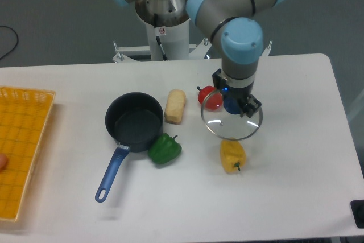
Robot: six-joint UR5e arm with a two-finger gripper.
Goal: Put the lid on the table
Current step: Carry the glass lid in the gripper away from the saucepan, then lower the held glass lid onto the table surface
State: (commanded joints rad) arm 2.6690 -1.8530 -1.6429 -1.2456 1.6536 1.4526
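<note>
The lid (230,126) is a round clear glass disc with a thin metal rim and a blue knob. My gripper (232,105) is shut on the knob and holds the lid level, well above the white table (296,157). The lid hangs right of the open black pan (134,119) with a blue handle. It overlaps a red pepper (210,97) at its far left and a yellow pepper (232,156) at its near edge. I cannot tell whether the rim touches the yellow pepper.
A bread roll (175,106) lies right of the pan. A green pepper (165,148) sits at the pan's near right. A yellow grid tray (20,146) stands at the left edge. The arm's base (165,32) stands at the back.
</note>
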